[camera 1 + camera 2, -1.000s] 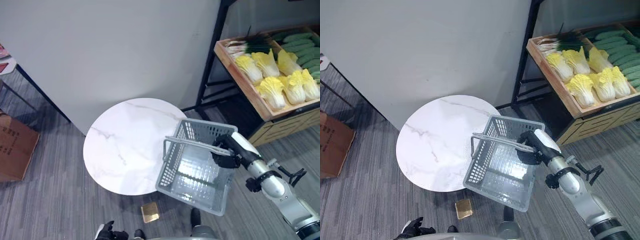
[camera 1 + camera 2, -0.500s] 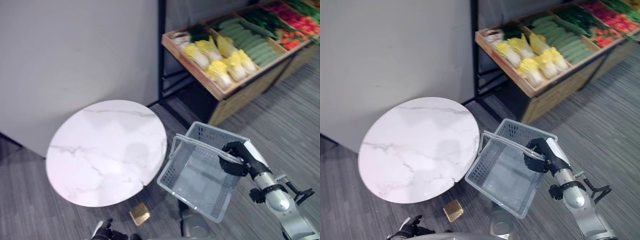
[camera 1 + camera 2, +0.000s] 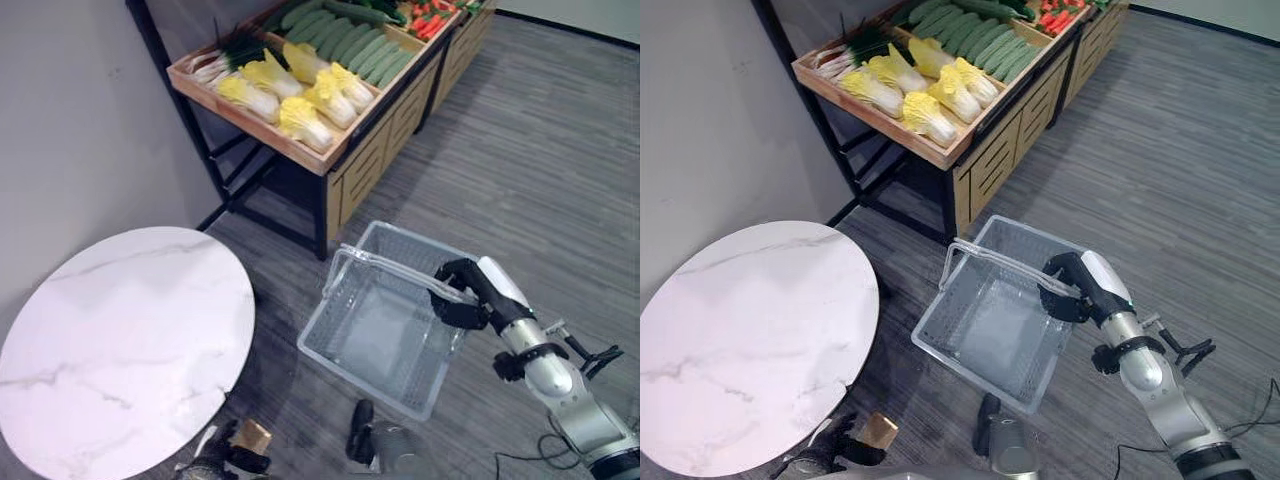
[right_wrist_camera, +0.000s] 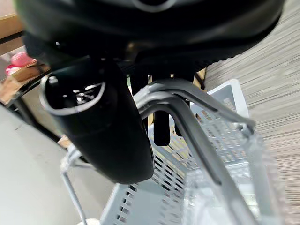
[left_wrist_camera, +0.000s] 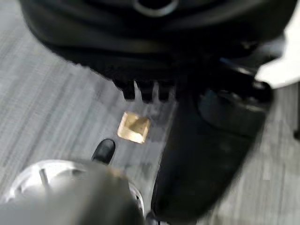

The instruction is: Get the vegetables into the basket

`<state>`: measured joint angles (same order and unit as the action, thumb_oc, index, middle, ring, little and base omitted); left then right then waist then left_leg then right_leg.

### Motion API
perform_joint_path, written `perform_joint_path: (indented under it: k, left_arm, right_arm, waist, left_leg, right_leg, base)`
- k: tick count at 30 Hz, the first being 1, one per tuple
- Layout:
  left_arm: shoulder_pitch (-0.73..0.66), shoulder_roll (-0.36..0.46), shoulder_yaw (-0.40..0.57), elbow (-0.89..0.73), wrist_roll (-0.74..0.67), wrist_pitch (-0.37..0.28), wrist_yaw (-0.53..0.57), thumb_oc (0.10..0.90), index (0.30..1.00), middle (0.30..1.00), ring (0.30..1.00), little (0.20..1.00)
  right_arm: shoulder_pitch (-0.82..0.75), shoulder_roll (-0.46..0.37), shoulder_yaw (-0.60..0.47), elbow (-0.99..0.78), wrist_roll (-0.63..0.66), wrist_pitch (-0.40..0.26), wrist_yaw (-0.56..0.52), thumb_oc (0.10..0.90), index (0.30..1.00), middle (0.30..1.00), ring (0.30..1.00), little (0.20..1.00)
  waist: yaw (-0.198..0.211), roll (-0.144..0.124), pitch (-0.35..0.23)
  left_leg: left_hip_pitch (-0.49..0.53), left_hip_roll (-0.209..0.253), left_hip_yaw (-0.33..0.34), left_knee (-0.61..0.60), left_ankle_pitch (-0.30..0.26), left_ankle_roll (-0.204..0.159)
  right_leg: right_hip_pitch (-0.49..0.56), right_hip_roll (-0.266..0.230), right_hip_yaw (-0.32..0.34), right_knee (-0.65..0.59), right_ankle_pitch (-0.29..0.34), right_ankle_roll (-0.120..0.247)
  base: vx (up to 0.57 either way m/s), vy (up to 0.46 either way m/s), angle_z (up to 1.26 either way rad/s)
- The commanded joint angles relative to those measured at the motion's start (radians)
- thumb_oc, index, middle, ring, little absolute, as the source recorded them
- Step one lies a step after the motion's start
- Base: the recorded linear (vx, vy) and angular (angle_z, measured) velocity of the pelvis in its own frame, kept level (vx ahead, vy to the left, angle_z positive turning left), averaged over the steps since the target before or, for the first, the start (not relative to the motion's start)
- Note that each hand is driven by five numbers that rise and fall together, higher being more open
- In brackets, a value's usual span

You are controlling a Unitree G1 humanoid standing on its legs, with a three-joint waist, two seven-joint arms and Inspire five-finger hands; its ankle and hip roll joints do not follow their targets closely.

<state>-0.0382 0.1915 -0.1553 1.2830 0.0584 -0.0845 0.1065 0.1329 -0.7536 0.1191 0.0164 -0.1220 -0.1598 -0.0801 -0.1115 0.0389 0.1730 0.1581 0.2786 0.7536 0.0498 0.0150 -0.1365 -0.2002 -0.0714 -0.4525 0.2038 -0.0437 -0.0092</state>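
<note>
Both metal handles (image 4: 187, 122) of the empty grey plastic mesh basket (image 3: 385, 330) are gripped by the right hand (image 3: 462, 296) above the floor; the left hand (image 3: 830, 445) is open

The round tabletop (image 3: 120, 340) runs off the left and lower edges of both eye views; the produce shelf (image 3: 330, 150) is cut by the top edge, its red vegetables (image 3: 432, 18) too small to name; the left hand (image 3: 830, 445) sits at the bottom edge; the right hand (image 3: 462, 298) covers part of the basket's (image 3: 385, 335) handles (image 4: 187, 119).
</note>
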Motion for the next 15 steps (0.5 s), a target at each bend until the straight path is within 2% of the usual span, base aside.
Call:
perform_joint_path:
  k: [1, 3, 4, 5, 6, 7, 8, 9, 10, 11, 12, 15]
  left_arm:
    - [0.014, 0.031, 0.007, 0.016, 0.012, -0.002, 0.028, 0.9, 1.0, 1.0, 1.0, 1.0]
    - [0.016, 0.028, 0.016, 0.007, 0.002, -0.005, 0.036, 0.9, 1.0, 1.0, 1.0, 1.0]
    - [0.016, 0.028, 0.016, 0.007, 0.002, -0.005, 0.036, 0.9, 1.0, 1.0, 1.0, 1.0]
    - [0.02, 0.018, 0.023, -0.014, -0.033, -0.015, 0.057, 0.9, 1.0, 1.0, 1.0, 1.0]
    - [0.024, 0.013, 0.023, -0.017, -0.044, -0.018, 0.061, 0.9, 1.0, 1.0, 1.0, 1.0]
    - [0.029, 0.013, 0.025, -0.018, -0.049, -0.019, 0.063, 0.9, 1.0, 1.0, 1.0, 1.0]
    - [0.038, 0.015, 0.026, -0.019, -0.052, -0.023, 0.062, 0.9, 1.0, 1.0, 1.0, 1.0]
    - [0.037, 0.017, 0.024, -0.019, -0.055, -0.026, 0.063, 0.9, 1.0, 1.0, 1.0, 1.0]
    - [0.028, 0.014, 0.015, -0.021, -0.059, -0.028, 0.063, 0.9, 1.0, 1.0, 1.0, 1.0]
    - [0.03, 0.013, 0.016, -0.019, -0.06, -0.026, 0.059, 0.9, 1.0, 1.0, 1.0, 1.0]
    - [0.03, 0.014, 0.018, -0.016, -0.058, -0.023, 0.057, 0.9, 1.0, 1.0, 1.0, 1.0]
    - [0.022, 0.014, 0.011, -0.009, -0.049, -0.022, 0.05, 0.9, 1.0, 1.0, 1.0, 1.0]
  right_arm:
    - [-0.073, 0.021, -0.117, -0.181, 0.018, -0.139, -0.074, 0.4, 0.3, 0.3, 0.3, 0.3]
    - [-0.066, 0.01, -0.124, -0.185, 0.011, -0.142, -0.077, 0.4, 0.3, 0.3, 0.3, 0.3]
    - [-0.066, 0.01, -0.124, -0.185, 0.011, -0.142, -0.077, 0.4, 0.3, 0.3, 0.3, 0.3]
    - [-0.076, 0.007, -0.108, -0.167, 0.008, -0.141, -0.086, 0.4, 0.3, 0.3, 0.3, 0.3]
    - [-0.077, 0.005, -0.102, -0.164, 0.009, -0.142, -0.084, 0.4, 0.3, 0.3, 0.3, 0.3]
    - [-0.079, 0.004, -0.098, -0.16, 0.009, -0.14, -0.08, 0.4, 0.3, 0.3, 0.3, 0.3]
    - [-0.085, -0.001, -0.087, -0.153, 0.014, -0.141, -0.072, 0.4, 0.3, 0.3, 0.3, 0.3]
    - [-0.091, -0.003, -0.08, -0.146, 0.016, -0.141, -0.07, 0.4, 0.3, 0.3, 0.3, 0.3]
    - [-0.1, -0.006, -0.068, -0.14, 0.022, -0.144, -0.065, 0.4, 0.3, 0.3, 0.3, 0.3]
    - [-0.097, -0.006, -0.068, -0.146, 0.025, -0.145, -0.06, 0.4, 0.3, 0.3, 0.3, 0.3]
    - [-0.083, -0.007, -0.075, -0.149, 0.022, -0.144, -0.058, 0.4, 0.3, 0.3, 0.3, 0.3]
    - [-0.07, -0.009, -0.086, -0.148, 0.012, -0.137, -0.053, 0.4, 0.3, 0.3, 0.3, 0.3]
  waist:
    - [-0.013, -0.048, -0.024]
    - [-0.006, -0.044, -0.012]
    - [-0.006, -0.044, -0.012]
    - [0.031, -0.043, 0.005]
    - [0.039, -0.049, 0.006]
    - [0.043, -0.054, 0.001]
    - [0.058, -0.059, -0.002]
    - [0.067, -0.06, -0.002]
    - [0.082, -0.061, -0.001]
    - [0.08, -0.059, -0.005]
    - [0.073, -0.056, -0.009]
    - [0.068, -0.052, -0.016]
  left_leg:
    - [-0.058, 0.022, 0.017, -0.003, 0.159, -0.072]
    - [-0.071, 0.047, -0.031, 0.07, 0.16, -0.093]
    - [-0.071, 0.047, -0.031, 0.07, 0.16, -0.093]
    - [-0.129, -0.022, -0.217, 0.062, 0.16, -0.055]
    - [-0.155, -0.06, -0.299, 0.039, 0.131, -0.034]
    - [-0.164, -0.077, -0.348, 0.002, 0.113, -0.018]
    - [-0.173, -0.086, -0.442, -0.037, 0.101, -0.01]
    - [-0.177, -0.095, -0.484, -0.056, 0.106, -0.009]
    - [-0.198, -0.119, -0.568, -0.063, 0.11, -0.01]
    - [-0.189, -0.126, -0.577, -0.071, 0.098, -0.002]
    - [-0.174, -0.123, -0.553, -0.083, 0.098, -0.002]
    - [-0.152, -0.135, -0.539, -0.101, 0.095, 0.006]
  right_leg:
    - [0.246, -0.089, 0.068, -0.234, 0.099, 0.18]
    - [0.262, -0.062, 0.1, -0.26, 0.088, 0.166]
    - [0.262, -0.062, 0.1, -0.26, 0.088, 0.166]
    - [0.251, -0.05, 0.141, -0.265, 0.096, 0.152]
    - [0.244, -0.052, 0.17, -0.264, 0.1, 0.154]
    - [0.232, -0.055, 0.193, -0.262, 0.105, 0.157]
    - [0.224, -0.056, 0.245, -0.257, 0.111, 0.161]
    - [0.219, -0.053, 0.262, -0.255, 0.113, 0.16]
    - [0.215, -0.05, 0.291, -0.258, 0.118, 0.159]
    - [0.214, -0.046, 0.299, -0.257, 0.116, 0.161]
    - [0.216, -0.048, 0.301, -0.255, 0.116, 0.161]
    - [0.218, -0.053, 0.312, -0.254, 0.115, 0.165]
  base:
    - [0.07, -0.284, -0.21]
    - [0.06, -0.168, -0.19]
    - [-0.01, -0.093, -0.53]
    - [-0.03, -0.079, -0.61]
    - [-0.01, -0.089, -1.16]
    - [0.12, -0.035, -1.22]
    - [0.14, -0.011, -1.36]
    - [0.17, 0.015, -1.46]
    - [0.1, 0.032, -1.18]
    - [0.09, 0.067, -1.17]
    - [0.04, 0.052, -0.74]
    - [0.06, 0.142, -0.35]
